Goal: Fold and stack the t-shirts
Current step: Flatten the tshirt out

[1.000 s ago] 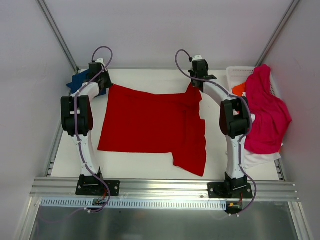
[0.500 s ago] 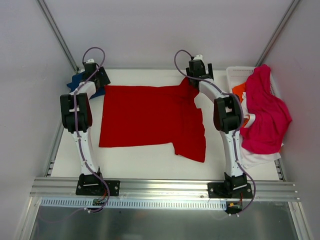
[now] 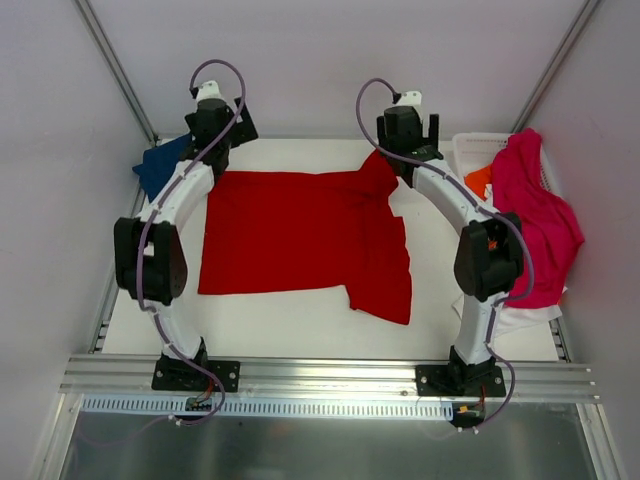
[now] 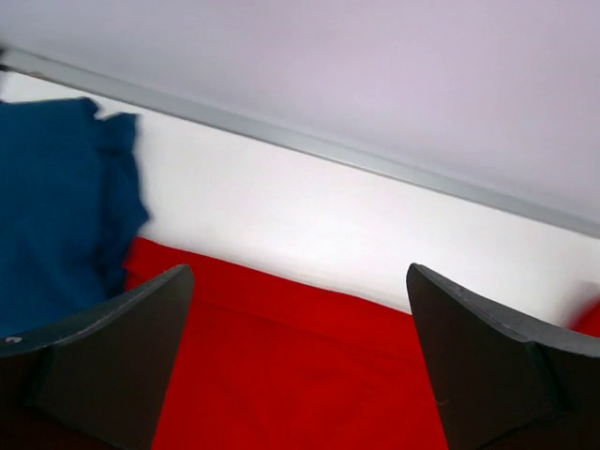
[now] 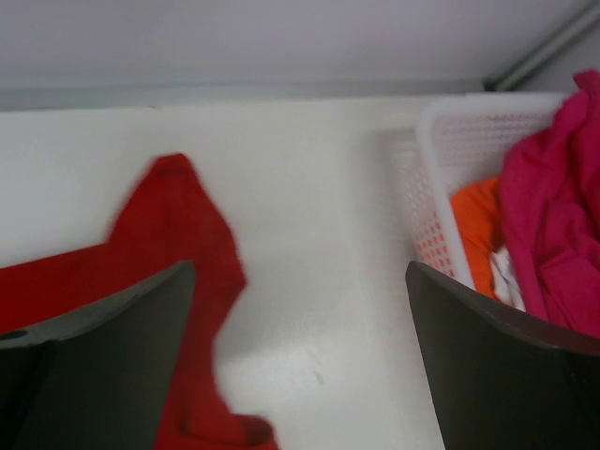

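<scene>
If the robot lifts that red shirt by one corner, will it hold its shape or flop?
Probably floppy: the red t-shirt lies limp, its far corner bunched into a peak, so it should drape and sag. It looks thin, so likely light. Pushed, it would probably wrinkle rather than slide whole.

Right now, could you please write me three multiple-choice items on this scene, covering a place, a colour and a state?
1. Where does the navy shirt lie?
A) at the far left corner of the table
B) at the near edge
C) in the middle

2. What colour is the shirt draped over the basket?
A) green
B) pink
C) black

3. How do the left pincer and right pincer stand?
A) both shut on cloth
B) left shut, right open
C) both open, empty

Answers:
1 A, the top view shows it in that corner.
2 B, it hangs bright pink over the rim.
3 C, each wrist view shows spread fingers with nothing between.
</scene>
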